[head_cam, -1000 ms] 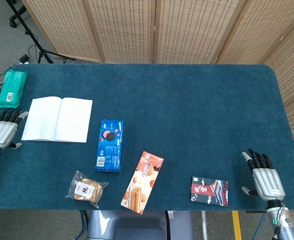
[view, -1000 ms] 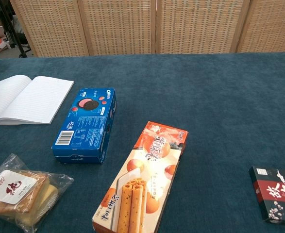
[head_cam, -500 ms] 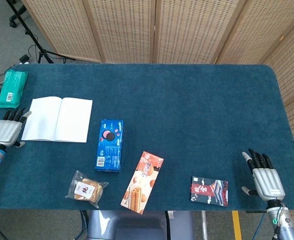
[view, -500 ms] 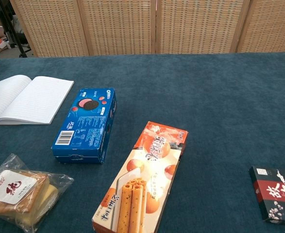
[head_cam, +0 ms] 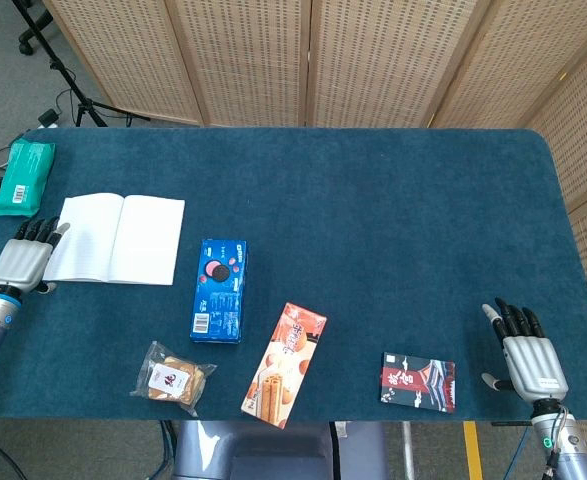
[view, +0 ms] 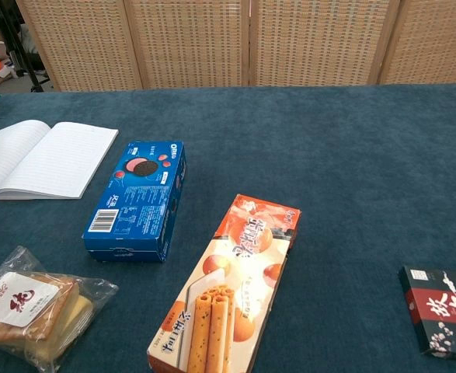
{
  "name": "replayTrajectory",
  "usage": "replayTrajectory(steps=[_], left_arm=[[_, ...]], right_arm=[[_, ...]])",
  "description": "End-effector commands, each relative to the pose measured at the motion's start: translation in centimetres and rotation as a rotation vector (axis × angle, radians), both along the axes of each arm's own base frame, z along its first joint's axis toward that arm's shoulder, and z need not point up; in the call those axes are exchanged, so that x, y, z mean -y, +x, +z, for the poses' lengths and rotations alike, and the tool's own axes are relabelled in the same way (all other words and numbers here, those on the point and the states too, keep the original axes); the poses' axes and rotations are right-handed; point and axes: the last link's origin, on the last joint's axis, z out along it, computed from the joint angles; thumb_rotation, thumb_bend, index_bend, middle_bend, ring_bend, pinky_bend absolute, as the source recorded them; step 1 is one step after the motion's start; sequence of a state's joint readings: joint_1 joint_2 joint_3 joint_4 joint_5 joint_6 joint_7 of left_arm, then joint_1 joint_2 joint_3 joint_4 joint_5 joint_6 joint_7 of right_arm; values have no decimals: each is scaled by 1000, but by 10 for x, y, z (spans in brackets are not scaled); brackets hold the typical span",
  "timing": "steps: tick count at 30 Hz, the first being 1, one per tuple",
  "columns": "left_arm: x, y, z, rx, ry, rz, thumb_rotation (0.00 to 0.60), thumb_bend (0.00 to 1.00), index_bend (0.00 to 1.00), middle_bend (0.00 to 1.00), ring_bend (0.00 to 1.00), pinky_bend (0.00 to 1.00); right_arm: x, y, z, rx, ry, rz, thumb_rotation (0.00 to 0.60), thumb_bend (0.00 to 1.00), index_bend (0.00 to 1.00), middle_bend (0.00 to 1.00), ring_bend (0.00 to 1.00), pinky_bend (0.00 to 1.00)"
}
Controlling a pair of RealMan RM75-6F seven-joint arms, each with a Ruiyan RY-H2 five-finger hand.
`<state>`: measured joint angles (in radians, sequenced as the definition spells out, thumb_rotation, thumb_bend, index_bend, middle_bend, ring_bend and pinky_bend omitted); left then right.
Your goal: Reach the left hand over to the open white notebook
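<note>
Open white notebook (head_cam: 115,238) lies flat, pages up, on the left part of the blue table (head_cam: 373,200). Left hand (head_cam: 22,261) sits at the notebook's left edge, back up, fingers straight and side by side, holding nothing; fingertips (head_cam: 43,229) just at the page margin, contact not clear. Right hand (head_cam: 531,360) near the table's right front corner, back up, fingers extended and slightly apart, empty. Green packet (head_cam: 23,177) behind the left hand. Blue Oreo box (head_cam: 219,289) right of the notebook, apart from it. Black snack box (head_cam: 418,381) just left of the right hand
</note>
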<state>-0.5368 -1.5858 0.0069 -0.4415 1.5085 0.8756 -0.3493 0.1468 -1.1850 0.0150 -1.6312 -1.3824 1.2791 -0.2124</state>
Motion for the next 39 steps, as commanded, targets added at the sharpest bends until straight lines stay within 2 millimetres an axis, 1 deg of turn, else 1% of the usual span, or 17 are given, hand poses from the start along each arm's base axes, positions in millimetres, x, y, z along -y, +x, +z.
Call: replayTrajectory(steps=[1,6,39], left_arm=[[0,2,-2,-5,3,-15,600,46,0,0,0,0],[0,5,-5,-17,9,-35,600,46,0,0,0,0],[-6,7,-19,-23,14,-16,600,51,0,0,0,0]], right_arm=[[0,0,0,0,1,1,600,102,54,0,0,0],[0,1,-1,-2,4,4,600,99,53,0,0,0],[-1,2,-2,-2,4,9,600,100,54,0,0,0]])
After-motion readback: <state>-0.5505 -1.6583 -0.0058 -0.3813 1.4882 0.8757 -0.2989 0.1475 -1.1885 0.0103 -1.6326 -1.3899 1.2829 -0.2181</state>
